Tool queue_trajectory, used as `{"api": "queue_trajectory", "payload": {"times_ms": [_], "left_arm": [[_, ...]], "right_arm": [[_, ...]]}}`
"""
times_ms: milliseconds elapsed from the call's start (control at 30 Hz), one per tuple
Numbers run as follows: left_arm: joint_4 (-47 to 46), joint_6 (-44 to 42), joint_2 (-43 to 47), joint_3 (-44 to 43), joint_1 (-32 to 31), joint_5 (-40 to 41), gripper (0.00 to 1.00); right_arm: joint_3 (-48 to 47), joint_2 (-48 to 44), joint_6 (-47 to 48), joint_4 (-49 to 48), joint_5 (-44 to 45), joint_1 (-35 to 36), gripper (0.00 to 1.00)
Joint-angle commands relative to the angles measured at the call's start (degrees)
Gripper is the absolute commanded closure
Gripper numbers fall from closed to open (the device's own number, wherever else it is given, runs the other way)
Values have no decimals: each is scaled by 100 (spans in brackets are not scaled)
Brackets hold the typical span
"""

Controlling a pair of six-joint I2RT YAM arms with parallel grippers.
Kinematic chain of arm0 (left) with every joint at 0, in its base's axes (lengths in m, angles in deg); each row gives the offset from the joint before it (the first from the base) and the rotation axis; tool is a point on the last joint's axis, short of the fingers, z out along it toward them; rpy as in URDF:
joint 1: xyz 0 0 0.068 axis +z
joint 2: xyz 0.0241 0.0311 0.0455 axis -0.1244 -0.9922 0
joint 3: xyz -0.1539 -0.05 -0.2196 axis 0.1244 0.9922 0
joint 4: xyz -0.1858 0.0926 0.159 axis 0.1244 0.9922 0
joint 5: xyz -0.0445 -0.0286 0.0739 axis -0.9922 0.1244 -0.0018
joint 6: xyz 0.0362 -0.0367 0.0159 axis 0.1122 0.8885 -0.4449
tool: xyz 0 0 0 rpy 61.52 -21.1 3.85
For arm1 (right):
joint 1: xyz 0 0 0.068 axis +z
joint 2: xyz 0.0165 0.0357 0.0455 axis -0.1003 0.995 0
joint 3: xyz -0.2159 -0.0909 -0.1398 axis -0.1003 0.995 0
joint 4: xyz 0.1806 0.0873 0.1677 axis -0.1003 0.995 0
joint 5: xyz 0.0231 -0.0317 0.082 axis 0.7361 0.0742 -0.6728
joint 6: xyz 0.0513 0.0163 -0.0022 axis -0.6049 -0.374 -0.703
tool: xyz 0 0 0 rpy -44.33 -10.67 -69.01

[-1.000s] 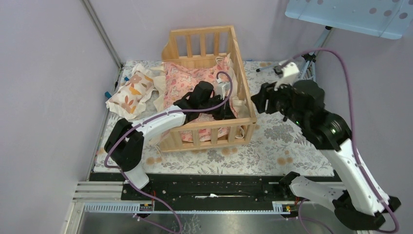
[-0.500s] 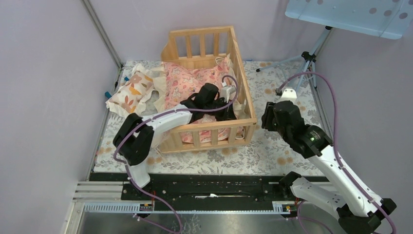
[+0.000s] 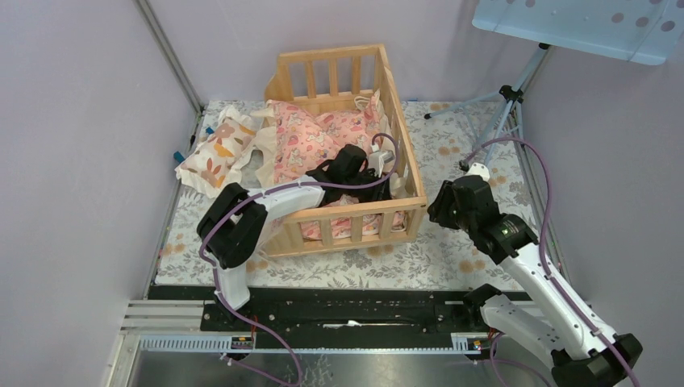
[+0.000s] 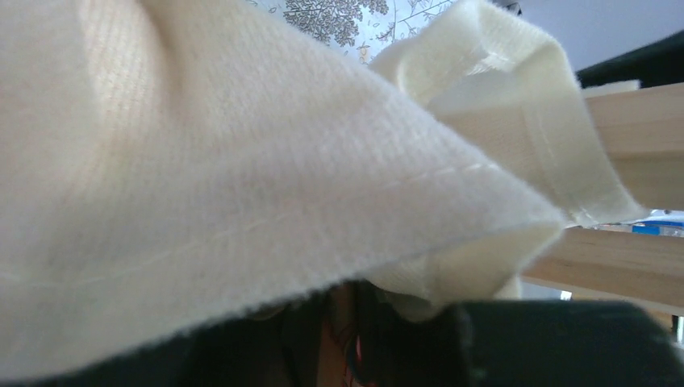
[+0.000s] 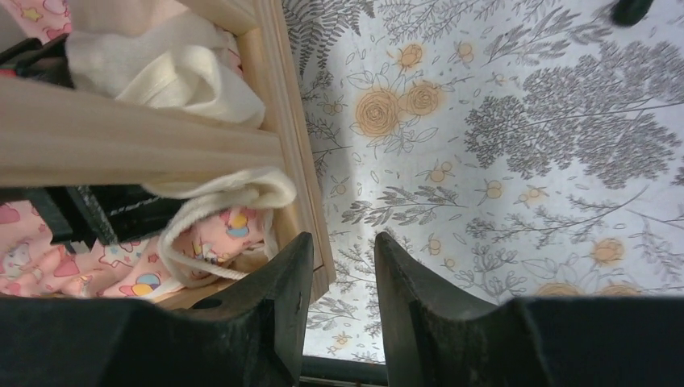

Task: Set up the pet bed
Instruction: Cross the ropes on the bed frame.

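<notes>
The pet bed (image 3: 355, 211) stands on the table (image 3: 419, 260) with the pink cushion (image 3: 310, 137) inside, crumpled; flattening it seems to be left. The small leaf-print pillow (image 3: 214, 153) lies outside, at its left. The left gripper (image 3: 385, 179) sits in the cream ruffle (image 4: 242, 161); whether it grips, I cannot tell. The right gripper (image 5: 340, 243), jaws partly apart and empty, hovers beside the bed's front corner.

Inside the pet bed (image 3: 355, 209), the left gripper (image 3: 382, 182) sits masked by its own wrist; up close, a blurred cream ruffle (image 4: 242, 161) blankets its fingers, their spread unreadable.
</notes>
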Motion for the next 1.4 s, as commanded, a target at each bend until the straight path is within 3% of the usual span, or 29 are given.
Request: {"api": "queue_trajectory", "payload": {"times_ms": [0, 167, 400, 700, 900, 1100, 1367], "left_arm": [[325, -123, -10, -73, -259, -64, 68], [561, -141, 292, -321, -259, 26, 51], [1182, -405, 555, -711, -124, 465, 45], [1364, -466, 1080, -725, 129, 341, 39], [1376, -499, 1299, -701, 130, -56, 38], [1274, -554, 1206, -608, 22, -657, 50], [1270, -645, 804, -801, -177, -854, 54]], "right_arm": [[247, -142, -134, -545, -992, -720, 59], [324, -101, -72, -599, -1212, -914, 59], [326, -146, -6, -587, -1104, -925, 59], [405, -257, 90, -563, -1084, -925, 56], [491, -324, 99, -580, -1125, -928, 56], [548, -361, 99, -598, -1192, -925, 58], [630, -411, 93, -626, -1243, -928, 58]]}}
